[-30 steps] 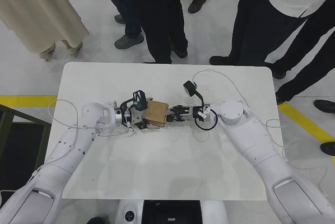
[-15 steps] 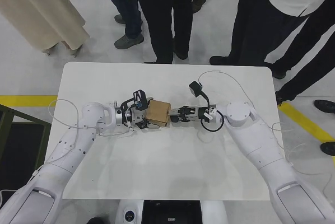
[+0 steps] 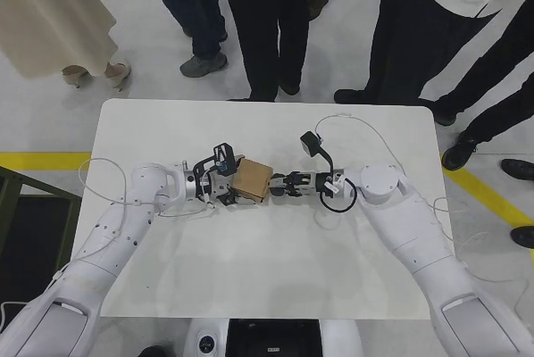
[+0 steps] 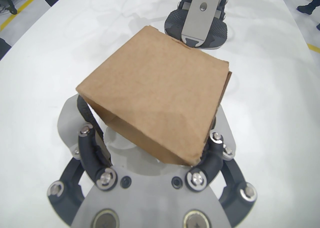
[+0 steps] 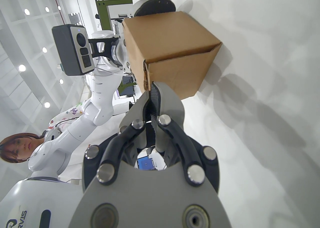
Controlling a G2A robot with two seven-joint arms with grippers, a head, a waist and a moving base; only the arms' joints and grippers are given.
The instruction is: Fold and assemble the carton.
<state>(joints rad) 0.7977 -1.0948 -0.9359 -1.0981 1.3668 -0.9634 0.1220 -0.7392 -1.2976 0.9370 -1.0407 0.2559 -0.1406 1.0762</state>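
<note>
left end effector (image 4: pixel 147 116) pinching carton (image 4: pixel 155 88); right end effector (image 5: pixel 153 88) pressed together, tips touching carton's far edge

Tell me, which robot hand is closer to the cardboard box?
Left, just barely. The left gripper holds the carton between its fingers. The right gripper, fingers closed, only touches the carton's opposite end with its tips.

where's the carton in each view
Top view: carton near the centre, between left gripper and right gripper.
Left wrist view: carton held in the left gripper, right gripper behind it.
Right wrist view: carton just beyond the right gripper.
Shared landmark: the shut right gripper at the carton's edge.
</note>
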